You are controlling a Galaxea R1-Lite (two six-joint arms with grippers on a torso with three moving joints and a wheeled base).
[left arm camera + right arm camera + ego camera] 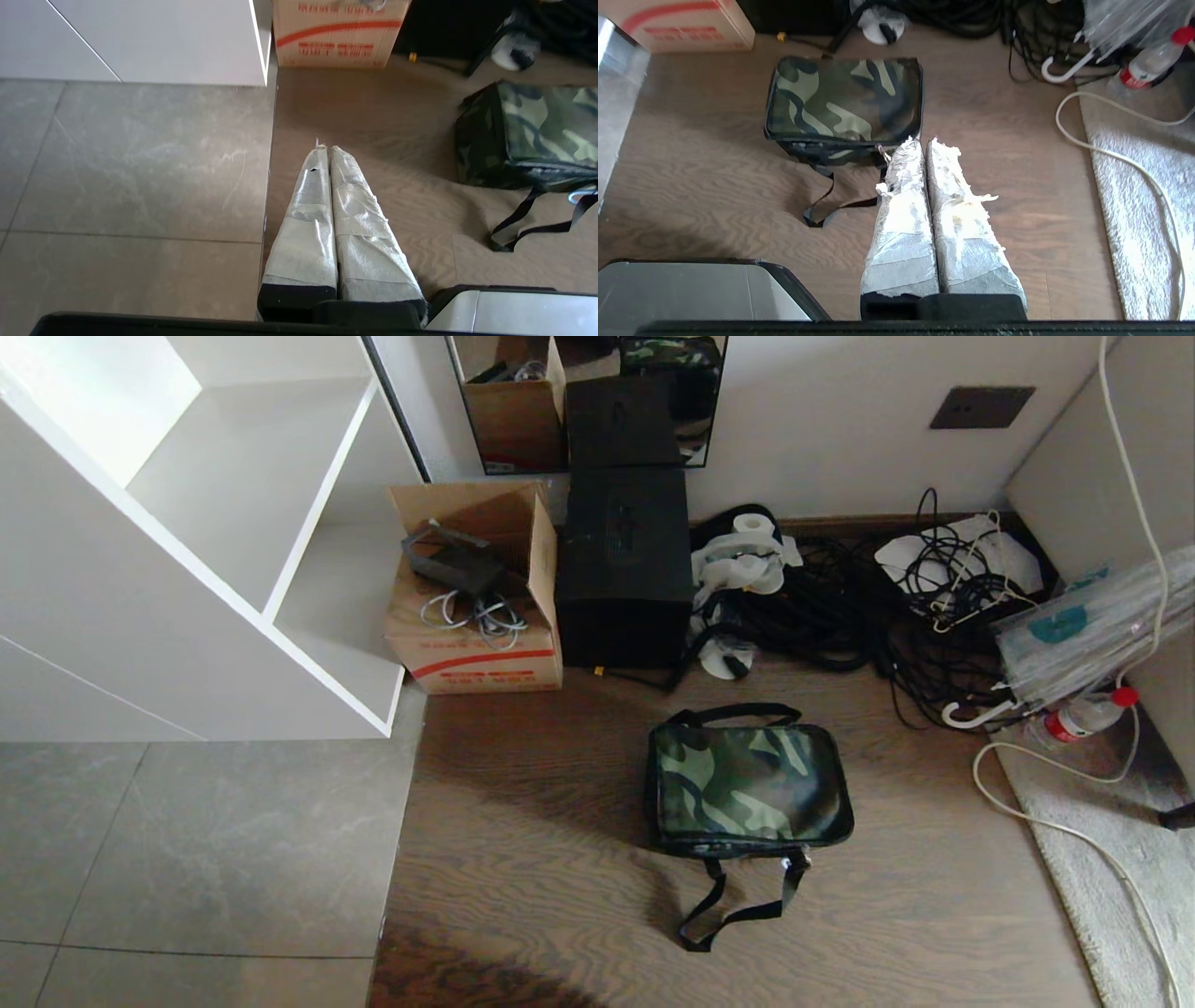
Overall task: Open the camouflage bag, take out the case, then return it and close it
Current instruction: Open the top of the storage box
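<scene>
Right wrist view: camouflage bag (845,100) lay zipped ahead of right gripper (920,142), fingers pressed together, long axis crosswise; left gripper (325,148), also closed, sat farther off.

Our left hand (329,148) ends in two long, tapering fingers (308,205) wrapped in whitish, glossy tape over a fuzzy pale padding, with a small dark nick near one tip. They grow out of a black base block. Our right hand (923,142) looks much the same, though its wrapping is more frayed, with torn tufts at the tips and along one side. Beside each hand we see a smooth silver-grey body panel edged in black.
</scene>
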